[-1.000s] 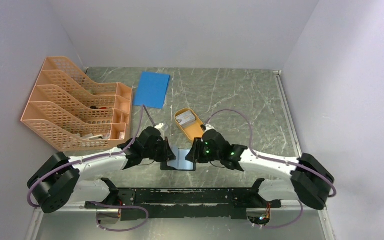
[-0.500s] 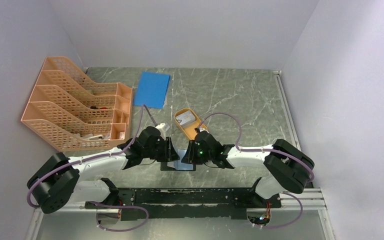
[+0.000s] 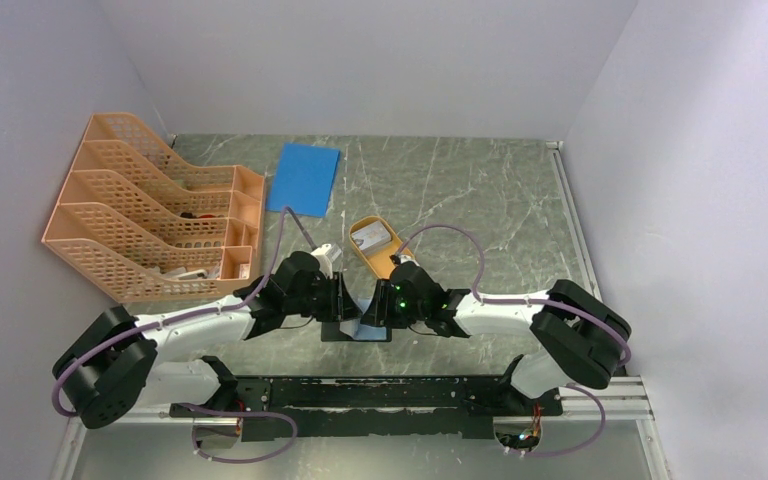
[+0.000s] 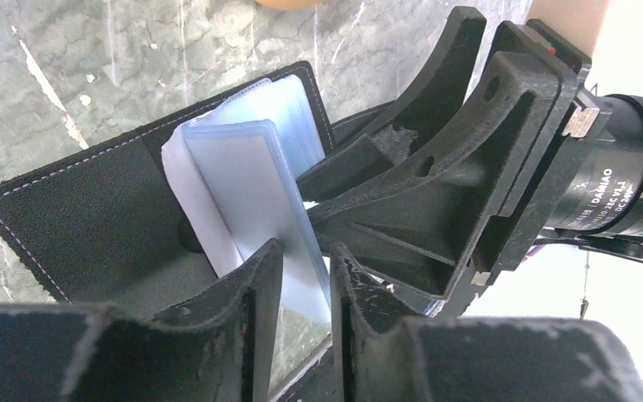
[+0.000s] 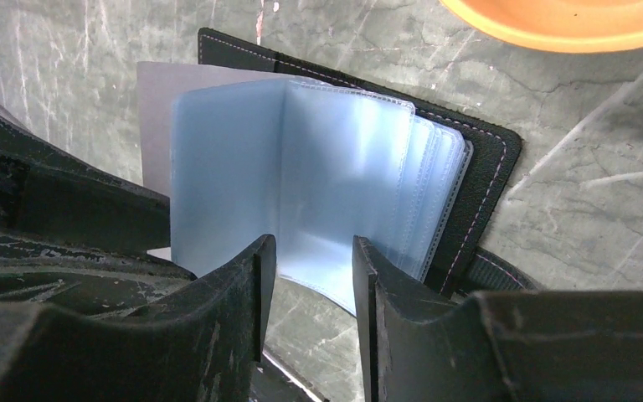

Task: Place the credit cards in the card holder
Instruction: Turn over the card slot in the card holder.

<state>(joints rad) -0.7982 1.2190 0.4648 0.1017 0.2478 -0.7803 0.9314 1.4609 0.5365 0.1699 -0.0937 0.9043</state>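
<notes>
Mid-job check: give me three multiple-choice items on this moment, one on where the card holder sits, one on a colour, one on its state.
1. Where is the card holder? A far right; B far back; C between the left gripper and the right gripper.
2. What colour is the dish behind it? A orange; B green; C white.
3. The card holder is: A shut; B open, pockets fanned; C on edge.
Answers: C, a gripper flanks each side; A, its rim is orange; B, clear pockets spread over the black cover.

card holder (image 5: 492, 159) open | pockets (image 5: 335, 167) fanned | jaws parted | orange dish (image 5: 569, 21) beyond
</notes>
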